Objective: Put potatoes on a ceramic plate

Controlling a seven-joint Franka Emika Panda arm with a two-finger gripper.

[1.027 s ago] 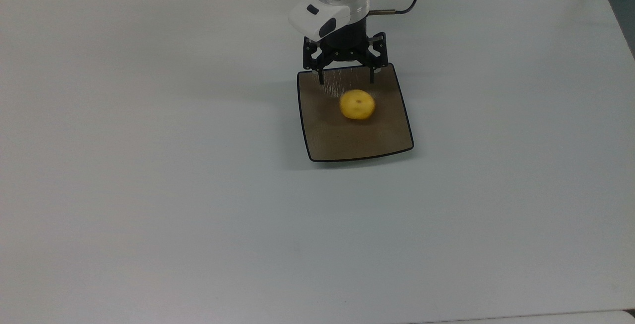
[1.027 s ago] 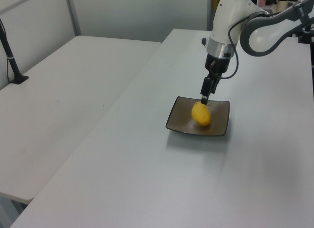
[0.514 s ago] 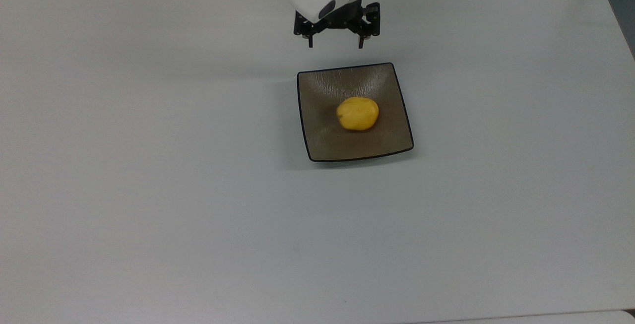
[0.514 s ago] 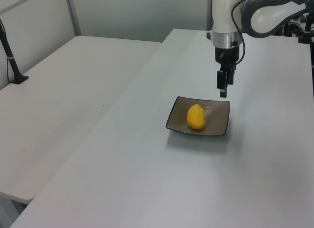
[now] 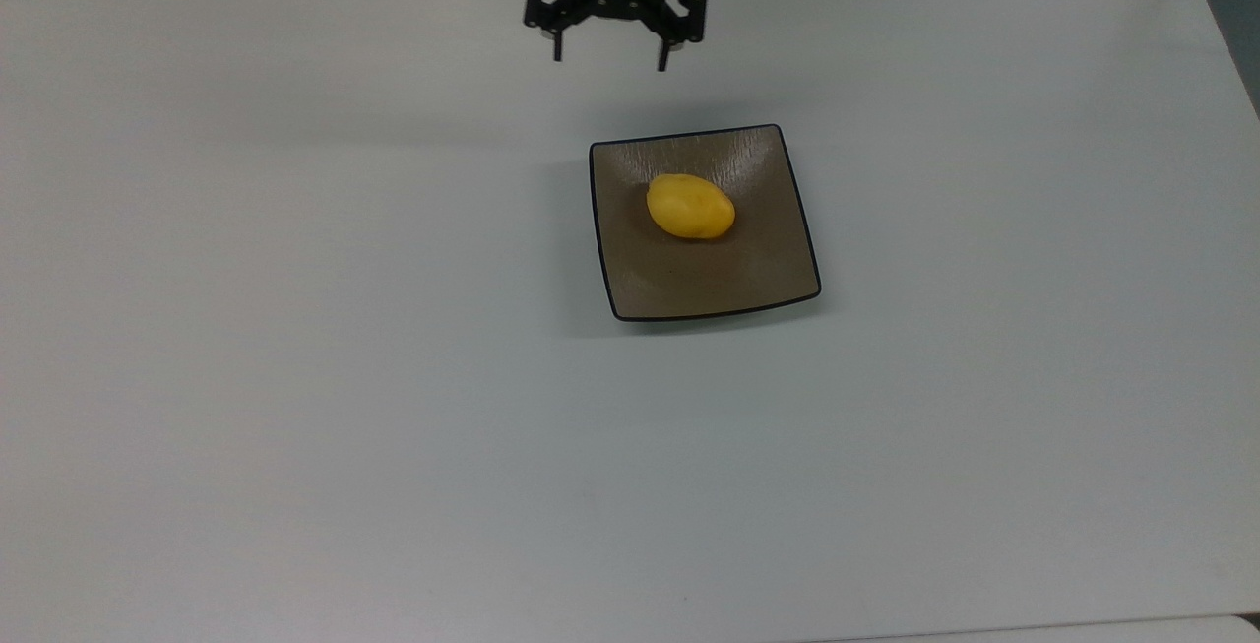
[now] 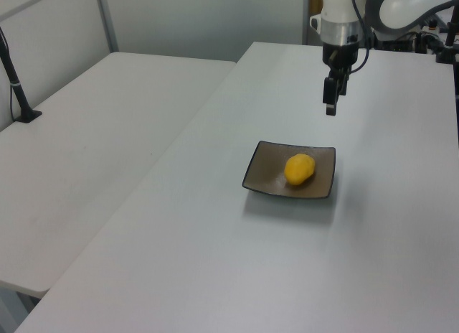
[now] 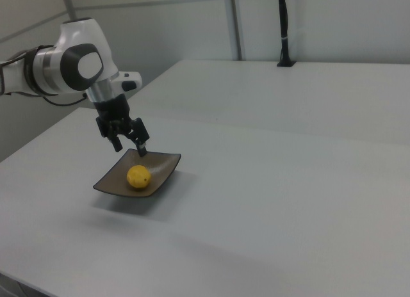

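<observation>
In the top view, the gripper (image 5: 609,60) hung at the upper middle of the frame with its fingers spread apart and holding nothing, while right of and below it the potato (image 5: 690,207) lay on the plate (image 5: 709,279), centre frame.

Even, fairly bright overhead light falls on the white table (image 5: 295,377), casting soft shadows beside the ceramic plate (image 5: 689,279), with mild graininess and no harsh glare
</observation>
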